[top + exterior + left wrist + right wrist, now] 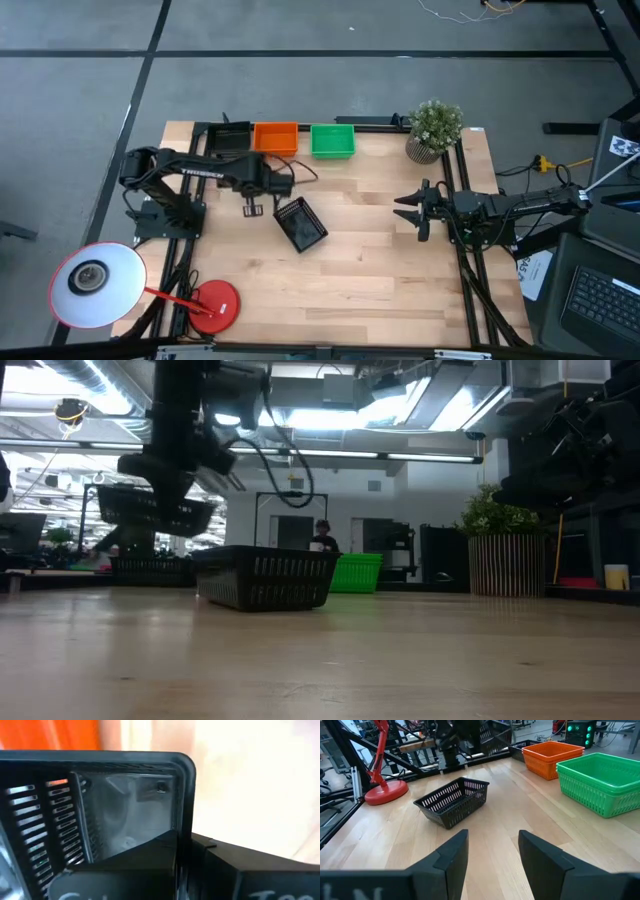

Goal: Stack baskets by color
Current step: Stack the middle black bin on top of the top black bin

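Nearest us, our left fingers point(200, 870) are clamped on a black basket's point(100, 820) rim, holding it off the counter point(380, 250). The other black basket point(300, 224) lies just beside, long axis diagonal. Our right fingers point(412, 210) wait spread, well apart, so the left arm is nearer.

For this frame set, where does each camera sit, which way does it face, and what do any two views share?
High: overhead, facing down on the table; both arms show.
Low: tabletop level, facing the room; left arm carries a black basket.
Left wrist: on the left arm; held basket fills it.
Right wrist: behind the open right claw, facing across the table.
Shared: the tilted black basket, green basket.
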